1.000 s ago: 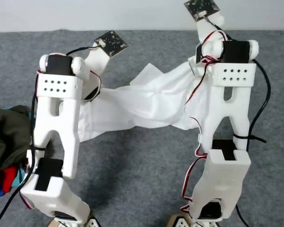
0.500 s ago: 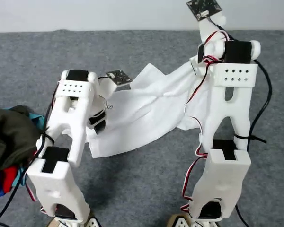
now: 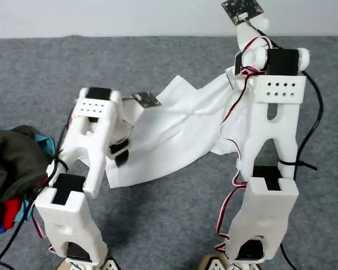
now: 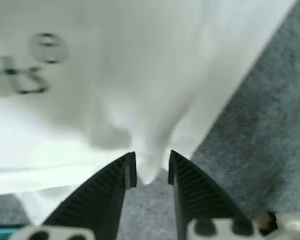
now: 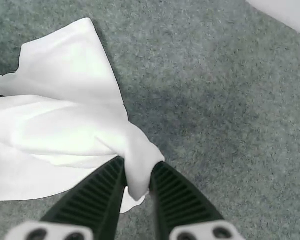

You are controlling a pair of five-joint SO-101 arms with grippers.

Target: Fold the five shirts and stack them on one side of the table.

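Across the middle of the grey tabletop point(image 3: 174, 225): white shirt point(image 3: 174, 132), spread loosely and rumpled, long creases running from corner to corner. Raised off the surface at its far right corner, pinched there by the right pincer point(image 5: 137, 172), fingers closed tight on a hanging fold of cloth. At the shirt's near left edge, left pincer point(image 4: 151, 162), fingers set narrow, a tuck of white fabric lying loose between the tips. Small dark print point(image 4: 47, 47) on the shirt close to that pincer.

Left of the shirt, at the tabletop's edge, heap of other clothes point(image 3: 11, 163): dark olive on top, teal, red and blue beneath. Beyond the shirt, pale wall point(image 3: 101, 17). On the shirt's near side, two white arms side by side: left arm point(image 3: 84, 152) bent low over the shirt's left edge, right arm point(image 3: 273, 124) stretched long over its right side.
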